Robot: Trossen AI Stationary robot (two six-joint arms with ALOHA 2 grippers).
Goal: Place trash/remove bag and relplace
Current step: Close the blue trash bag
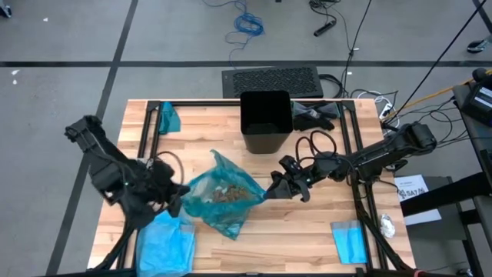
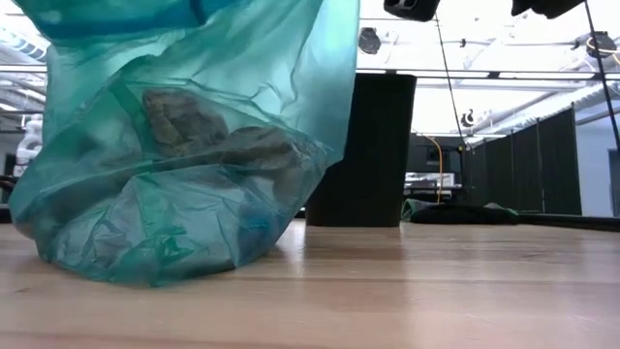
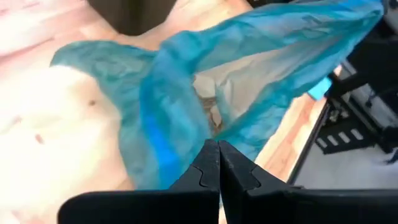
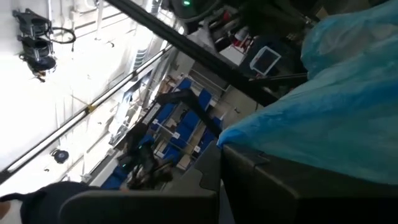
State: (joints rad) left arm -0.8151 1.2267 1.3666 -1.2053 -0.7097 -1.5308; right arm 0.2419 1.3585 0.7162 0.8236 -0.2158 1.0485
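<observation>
Sitting on the wooden tabletop [image 1: 307, 223] near its middle, the teal-green bag [image 1: 223, 196] is open between the two arms, with its bottom resting on the wood in the low view and its upper part pulled up out of that picture. Through the thin plastic a heap of brown crumpled trash [image 1: 225, 194] shows inside it; from above the same scraps lie in the bag's open middle. The left hand [image 1: 175, 201] is at the bag's left edge, its fingers [image 3: 208, 171] pressed together with the plastic just beyond their tips, not clamped between them. The right hand [image 1: 275, 188] is at the bag's right edge, closed as well, with teal plastic bunched against it in its own wrist view; it appears to pinch that side. Just behind the bag stands the empty black bin [image 1: 265, 121], upright, apart from the bag. A paler blue plastic bag [image 1: 165, 240] lies flat at the near left corner of the tabletop, a small blue piece [image 1: 350, 240] lies near the right corner, and another teal scrap [image 1: 168, 117] lies at the far left. Dark cloth [image 1: 315, 115] sits beside the bin on its right.
</observation>
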